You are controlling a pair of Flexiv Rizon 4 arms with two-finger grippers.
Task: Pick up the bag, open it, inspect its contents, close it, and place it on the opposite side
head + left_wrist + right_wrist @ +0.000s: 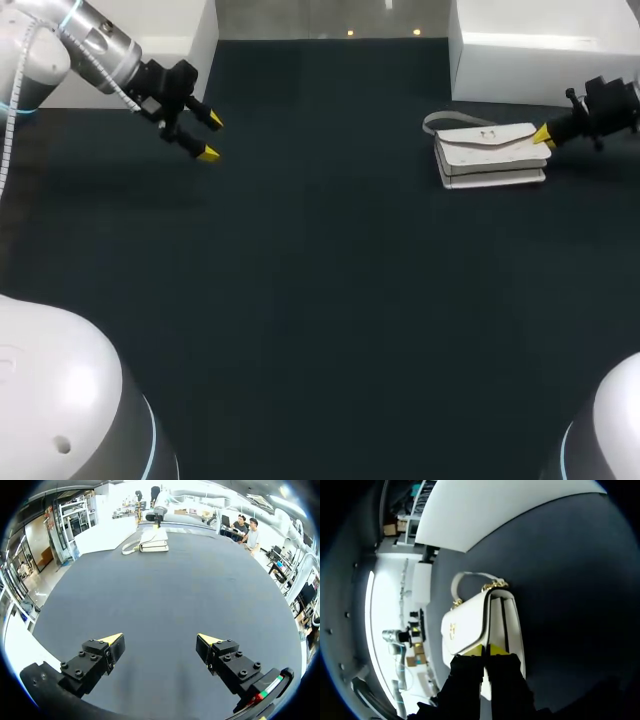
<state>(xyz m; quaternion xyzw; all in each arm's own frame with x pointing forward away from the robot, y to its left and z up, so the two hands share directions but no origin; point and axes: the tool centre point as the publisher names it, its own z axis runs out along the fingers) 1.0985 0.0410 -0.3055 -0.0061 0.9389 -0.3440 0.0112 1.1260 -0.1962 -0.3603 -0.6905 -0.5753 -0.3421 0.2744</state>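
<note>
Head: left gripper (208, 137) wide open above table (320, 300), far left; white bag (490, 155) lies far right, right gripper (541, 135) at its end. L wrist: bag well ahead across table. R wrist: tips (474, 650) narrow, pinching bag's flap edge.

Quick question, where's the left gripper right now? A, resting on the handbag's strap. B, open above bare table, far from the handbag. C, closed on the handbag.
B: the left gripper stands open over the dark table, with the white handbag lying far across it.
</note>
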